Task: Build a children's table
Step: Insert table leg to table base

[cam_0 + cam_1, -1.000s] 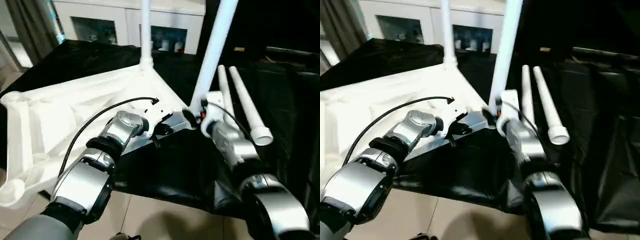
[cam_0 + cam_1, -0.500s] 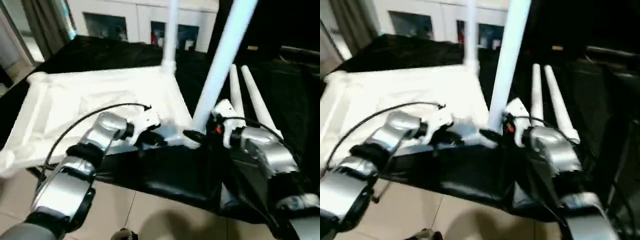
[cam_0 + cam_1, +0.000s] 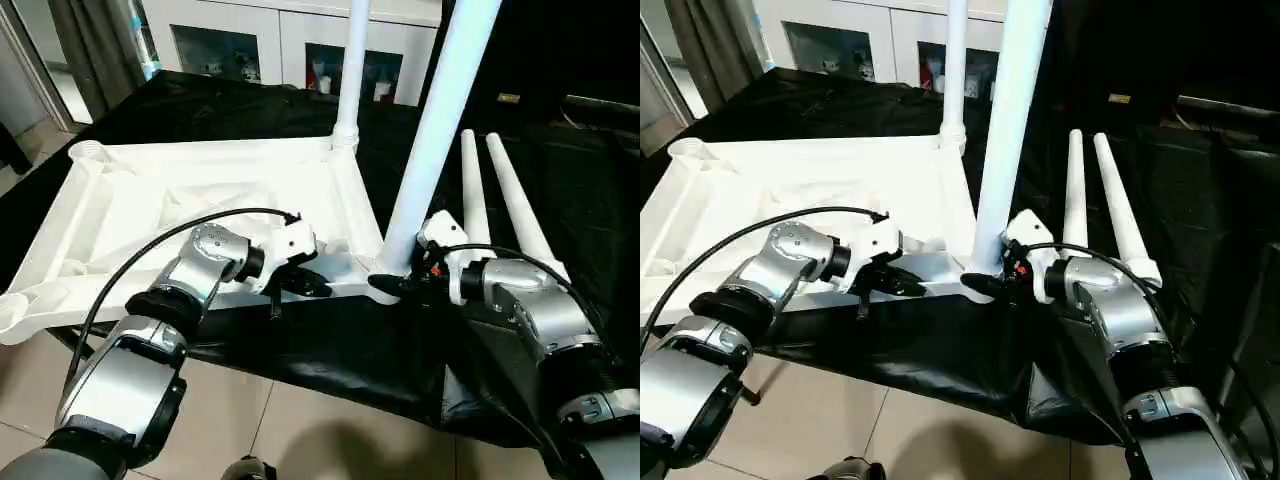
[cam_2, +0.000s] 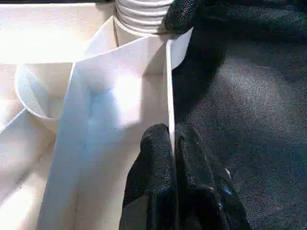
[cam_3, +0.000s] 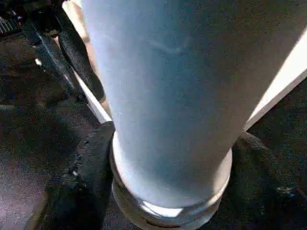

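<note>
The white tabletop [image 3: 200, 205] lies upside down on a black cloth, ribs and round corner sockets facing up. One white leg [image 3: 352, 60] stands in the far right socket, and a second leg [image 3: 435, 130] stands in the near right socket. My left gripper [image 4: 171, 136] is shut on the tabletop's thin near rim wall, close to that corner. My right gripper [image 5: 172, 163] is shut on the near leg's base, with a black finger [image 5: 88, 158] hugging each side of its collar. Two loose legs [image 3: 470, 190] [image 3: 518, 205] lie side by side on the cloth to the right.
The black cloth [image 3: 340, 350] hangs over the near edge above a tiled floor [image 3: 300, 430]. A white cabinet with glass doors [image 3: 250, 40] stands behind. A black cable [image 3: 150, 265] loops above my left forearm. A curtain [image 3: 90, 40] hangs at the back left.
The head camera has swung, so the whole picture has shifted and more of the tabletop shows. Both grippers have stayed at the near right corner. My right forearm now reaches in more from the right.
</note>
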Controlling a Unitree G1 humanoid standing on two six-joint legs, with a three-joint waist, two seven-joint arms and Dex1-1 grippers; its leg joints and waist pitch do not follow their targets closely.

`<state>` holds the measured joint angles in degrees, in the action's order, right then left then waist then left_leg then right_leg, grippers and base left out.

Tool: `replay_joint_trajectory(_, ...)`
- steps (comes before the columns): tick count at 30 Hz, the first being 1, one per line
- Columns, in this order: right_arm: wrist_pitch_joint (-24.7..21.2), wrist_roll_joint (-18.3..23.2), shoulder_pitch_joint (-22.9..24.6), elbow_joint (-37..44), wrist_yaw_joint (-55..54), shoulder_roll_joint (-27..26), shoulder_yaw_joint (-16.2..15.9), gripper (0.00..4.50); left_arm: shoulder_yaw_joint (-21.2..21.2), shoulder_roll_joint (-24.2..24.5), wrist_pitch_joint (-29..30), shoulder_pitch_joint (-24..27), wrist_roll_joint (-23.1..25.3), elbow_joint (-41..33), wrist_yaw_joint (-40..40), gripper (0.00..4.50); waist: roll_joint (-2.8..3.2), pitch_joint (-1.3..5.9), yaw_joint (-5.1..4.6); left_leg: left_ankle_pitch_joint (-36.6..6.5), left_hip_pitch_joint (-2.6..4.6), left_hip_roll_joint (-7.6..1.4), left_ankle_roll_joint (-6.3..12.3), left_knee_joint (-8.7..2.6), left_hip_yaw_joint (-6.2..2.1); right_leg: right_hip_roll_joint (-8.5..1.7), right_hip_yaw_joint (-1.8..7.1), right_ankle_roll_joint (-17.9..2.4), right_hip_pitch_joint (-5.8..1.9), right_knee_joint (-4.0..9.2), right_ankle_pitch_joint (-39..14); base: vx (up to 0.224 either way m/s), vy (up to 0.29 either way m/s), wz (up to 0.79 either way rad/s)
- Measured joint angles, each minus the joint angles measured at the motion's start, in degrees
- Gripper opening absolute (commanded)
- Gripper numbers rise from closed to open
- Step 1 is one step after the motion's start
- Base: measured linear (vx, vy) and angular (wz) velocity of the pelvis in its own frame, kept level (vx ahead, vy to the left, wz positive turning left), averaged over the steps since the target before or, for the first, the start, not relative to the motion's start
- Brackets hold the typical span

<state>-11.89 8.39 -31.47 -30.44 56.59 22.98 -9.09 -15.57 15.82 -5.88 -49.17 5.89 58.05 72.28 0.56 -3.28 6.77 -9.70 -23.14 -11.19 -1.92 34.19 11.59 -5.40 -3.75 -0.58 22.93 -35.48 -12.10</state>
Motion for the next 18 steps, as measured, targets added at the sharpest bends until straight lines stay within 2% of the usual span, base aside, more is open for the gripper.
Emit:
replay_joint_trajectory(5,-0.4,0.1,0.0,-0.3,-0.6,-0.9,0.7,2.77,0.1,0.0,0.1,0.1,0.0,0.0,-0.1,0.00,0.00,0.00,-0.11,0.0,0.01,-0.05,0.00,0.13,0.00,0.00,0.00,0.0,0.02,-0.18,0.0,0.000,0.000,0.00)
replay_joint_trajectory(7,-0.5,0.5,0.2,-1.5,-3.6,-2.9,2.3,2.76,0.4,-0.2,1.0,0.1,0.1,0.0,-1.9,0.00,-0.02,0.01,-0.30,0.0,0.04,-0.10,-0.01,0.26,0.00,0.01,0.01,0.0,0.03,-0.33,0.0,0.000,0.000,0.00)
replay_joint_trajectory(13,0.3,0.7,-0.6,-6.7,-22.9,-10.6,7.9,2.75,1.2,-3.9,5.0,-1.0,0.7,2.0,-13.6,0.00,-0.04,0.04,-1.33,-0.1,0.31,-0.07,-0.33,0.28,-0.01,0.01,0.10,0.0,-0.13,-0.50,0.0,0.000,0.000,0.00)
replay_joint_trajectory(18,3.2,0.0,-5.5,-15.1,-40.6,-17.0,11.7,2.75,3.0,-10.4,9.7,-3.1,1.1,4.9,-25.6,0.00,-0.02,0.06,-1.87,0.0,0.47,-0.05,-0.44,0.23,-0.02,0.00,0.11,0.0,-0.25,-0.40,0.3,0.000,0.000,0.00)
